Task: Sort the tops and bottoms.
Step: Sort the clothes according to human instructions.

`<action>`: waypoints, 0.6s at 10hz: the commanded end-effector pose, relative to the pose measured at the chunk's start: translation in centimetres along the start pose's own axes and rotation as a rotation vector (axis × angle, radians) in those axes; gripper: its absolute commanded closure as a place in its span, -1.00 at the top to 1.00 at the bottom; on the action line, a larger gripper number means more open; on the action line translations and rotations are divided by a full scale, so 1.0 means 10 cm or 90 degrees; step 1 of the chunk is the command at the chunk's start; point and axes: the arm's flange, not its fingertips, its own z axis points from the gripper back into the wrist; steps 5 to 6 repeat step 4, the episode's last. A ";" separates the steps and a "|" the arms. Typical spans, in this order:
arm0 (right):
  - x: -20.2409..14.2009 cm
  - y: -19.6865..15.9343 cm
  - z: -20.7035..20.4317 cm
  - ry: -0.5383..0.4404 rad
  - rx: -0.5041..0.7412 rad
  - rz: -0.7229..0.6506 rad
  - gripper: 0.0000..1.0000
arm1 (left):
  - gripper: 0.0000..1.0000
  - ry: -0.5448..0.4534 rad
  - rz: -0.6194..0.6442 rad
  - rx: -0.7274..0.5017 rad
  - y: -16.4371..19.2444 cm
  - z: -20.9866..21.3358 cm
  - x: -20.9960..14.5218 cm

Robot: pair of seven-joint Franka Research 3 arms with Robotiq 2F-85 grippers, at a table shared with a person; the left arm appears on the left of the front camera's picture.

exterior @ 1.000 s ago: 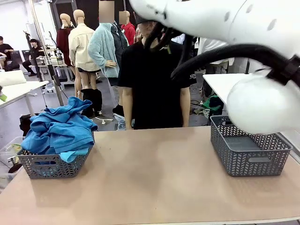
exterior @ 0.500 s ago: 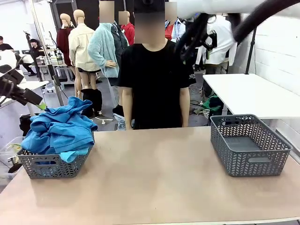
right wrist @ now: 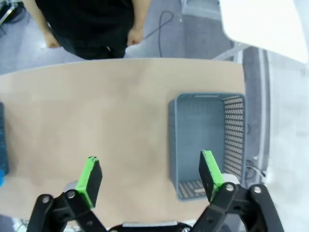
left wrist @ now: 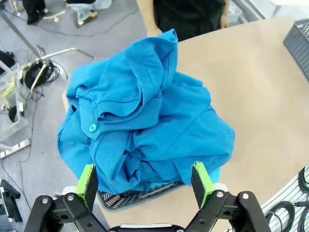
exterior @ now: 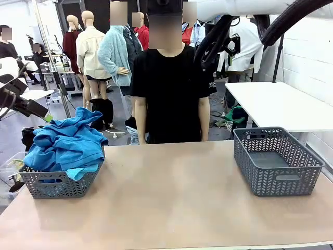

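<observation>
Two grey baskets are sitting on the tan surface (exterior: 171, 198). At the left, the heaped blue tops (exterior: 67, 143) are spilling over the left basket (exterior: 57, 185); the left pincer (left wrist: 145, 180) is hanging above them, jaws apart and holding nothing. At the far edge a person (exterior: 169, 94) is standing. At the right, the right pincer (right wrist: 150, 176) is hovering high beside the right basket (exterior: 276, 164), jaws apart, gripping nothing.
</observation>
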 end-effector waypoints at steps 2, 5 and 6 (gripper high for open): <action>0.10 0.04 0.04 0.004 -0.016 -0.003 1.00 | 1.00 0.008 0.004 -0.004 0.01 0.02 0.03; 0.10 0.04 0.04 0.004 -0.016 -0.003 1.00 | 1.00 0.008 0.004 -0.004 0.01 0.02 0.03; 0.10 0.04 0.04 0.004 -0.016 -0.003 1.00 | 1.00 0.008 0.004 -0.004 0.01 0.02 0.03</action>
